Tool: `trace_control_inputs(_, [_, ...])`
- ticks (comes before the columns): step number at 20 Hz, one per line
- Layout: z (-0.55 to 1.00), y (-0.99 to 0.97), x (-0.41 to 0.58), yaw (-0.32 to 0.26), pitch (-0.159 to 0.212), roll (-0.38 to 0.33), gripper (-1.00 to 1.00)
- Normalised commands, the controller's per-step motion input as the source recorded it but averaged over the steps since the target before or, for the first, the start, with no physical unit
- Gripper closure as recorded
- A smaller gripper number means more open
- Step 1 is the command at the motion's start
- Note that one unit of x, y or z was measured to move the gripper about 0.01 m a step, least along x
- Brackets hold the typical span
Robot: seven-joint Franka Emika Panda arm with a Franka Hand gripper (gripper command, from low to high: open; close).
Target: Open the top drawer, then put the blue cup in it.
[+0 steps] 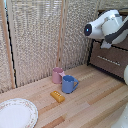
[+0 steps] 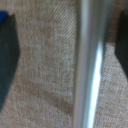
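Woven reed screens back a pale wooden tabletop, and the white Panda arm hangs high over at the exterior view's right, up by the dark brown dresser. Early days, by my reckoning: the top drawer looks flush and closed, its slim silver handle between the gripper's fingers, untouched as far as I can see. The blue cup sits well away from the tool, down on the table, touching or just beside the pink mug, with a small yellow block near it and a white plate farther off. So both steps remain: pull the drawer, then fetch the cup.

The wrist view gives what the exterior one hides: dark fingers at either edge, spread apart, nothing between them but woven fabric and a blurred silver bar. It shows no cup. The exterior view alone shows the layout, yet never the fingertips.
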Motion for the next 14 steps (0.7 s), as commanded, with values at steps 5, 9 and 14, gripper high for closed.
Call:
trace_control_inputs(5, [0.00,-0.20,0.000,0.022,0.011,0.021,1.00])
trace_control_inputs(9, [-0.15,0.20,0.074,0.055,-0.027,0.039,1.00])
trace_control_inputs(14, [-0.29,0.85,0.163,0.022,-0.124,0.011,1.00])
